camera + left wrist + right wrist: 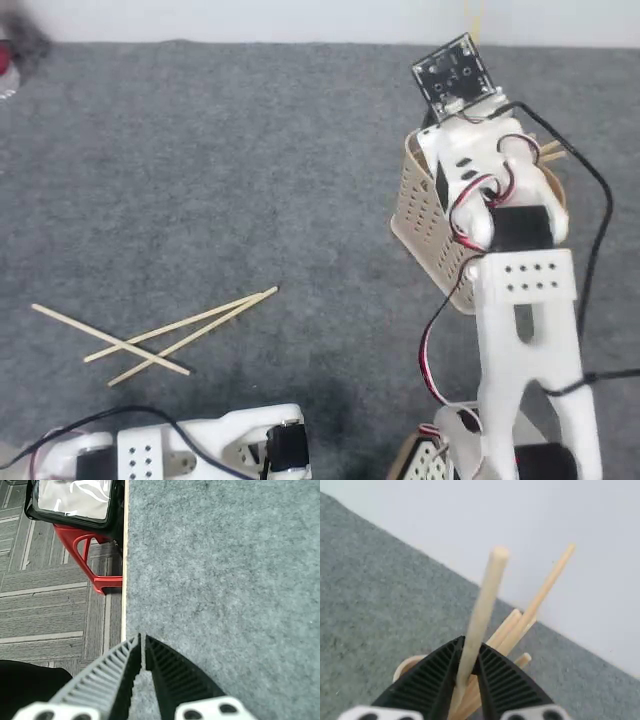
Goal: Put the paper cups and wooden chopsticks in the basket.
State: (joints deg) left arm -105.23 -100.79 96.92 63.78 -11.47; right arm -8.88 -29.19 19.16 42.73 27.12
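Three chopsticks [160,332] lay crossed on the mat [250,150], well apart from the right pincer [468,647], with a wide stretch of mat between them and the basket [425,215]. That pincer was clamped on one chopstick [485,595] over the basket, stick poking up past the tips; more sticks [535,605] leaned just beyond it. On the left pincer [143,644] the jaws were together on nothing, tips just beside the table edge [125,580]: floor [60,605] to one side, mat to the other and ahead.
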